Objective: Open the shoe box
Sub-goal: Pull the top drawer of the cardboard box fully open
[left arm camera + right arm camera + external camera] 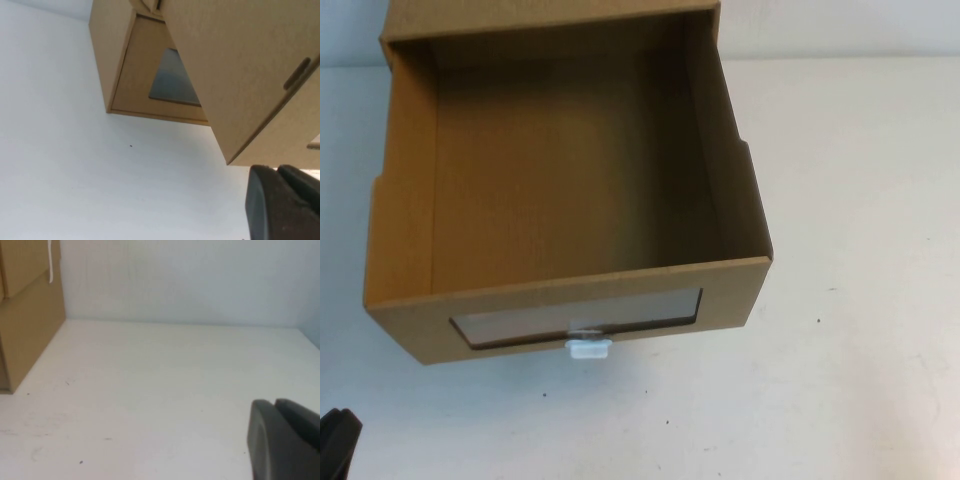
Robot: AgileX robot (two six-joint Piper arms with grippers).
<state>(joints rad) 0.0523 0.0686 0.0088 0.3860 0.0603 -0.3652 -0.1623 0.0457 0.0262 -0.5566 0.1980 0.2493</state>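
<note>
My left gripper [337, 442] sits at 7 o'clock on the white table [860, 300]. Its fingers are pressed together on nothing, and it is apart from the shoe box [570, 200]. The box lies from centre toward 11 o'clock, its drawer standing out toward 6 o'clock with the brown floor showing. The front panel carries a clear window [520, 325] and a white pull tab [588, 346]. My right gripper [276, 407], seen only by its own wrist camera, is closed on nothing, low over the table and well apart from the box.

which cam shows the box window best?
High view: the window faces it, whole. Left wrist view sees it slanted; right wrist view only the box side. Left gripper near the box front, right gripper shut, off to its side.
</note>
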